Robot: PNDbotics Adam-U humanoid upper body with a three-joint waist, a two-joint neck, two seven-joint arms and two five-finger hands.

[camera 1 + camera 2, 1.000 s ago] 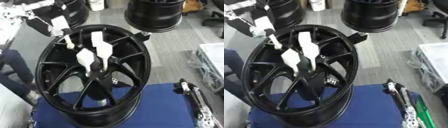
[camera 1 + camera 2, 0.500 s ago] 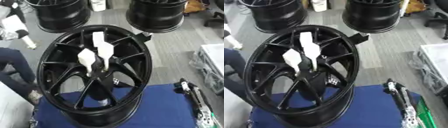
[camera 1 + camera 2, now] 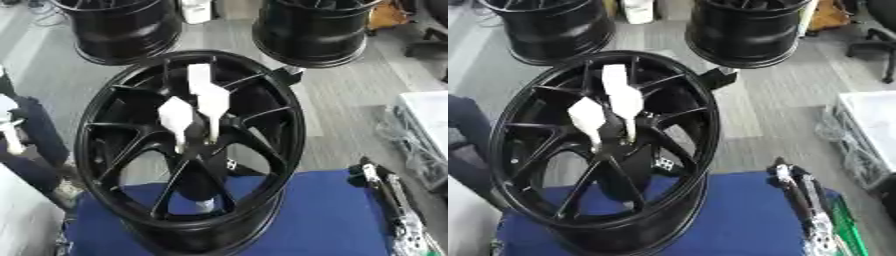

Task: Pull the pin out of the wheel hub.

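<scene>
The wheel hub (image 3: 188, 150) is a black spoked rim lying flat on a blue mat (image 3: 324, 215) at the near edge of the work area, its open face turned up toward the camera. Three white pins sit in its centre region. The tallest pin (image 3: 199, 77) rises near the top between two spokes. A second pin (image 3: 214, 107) stands just below it, its narrow stem running down to the middle of the rim. A third pin (image 3: 176, 117) sits just to its left, its stem likewise reaching the centre. All three remain seated in the rim.

At the left edge of the left eye view a pale, slim part (image 3: 10, 135) shows beside a dark sleeve (image 3: 39, 135); whether it is the robot's left hand cannot be told, nor how any fingers stand. The right hand (image 3: 807, 210) lies low on the right, on the blue mat, as a black and silver shape; the state of its fingers cannot be told.

Two more black rims (image 3: 118, 27) (image 3: 319, 27) stand on the grey floor (image 3: 350, 90) behind.
</scene>
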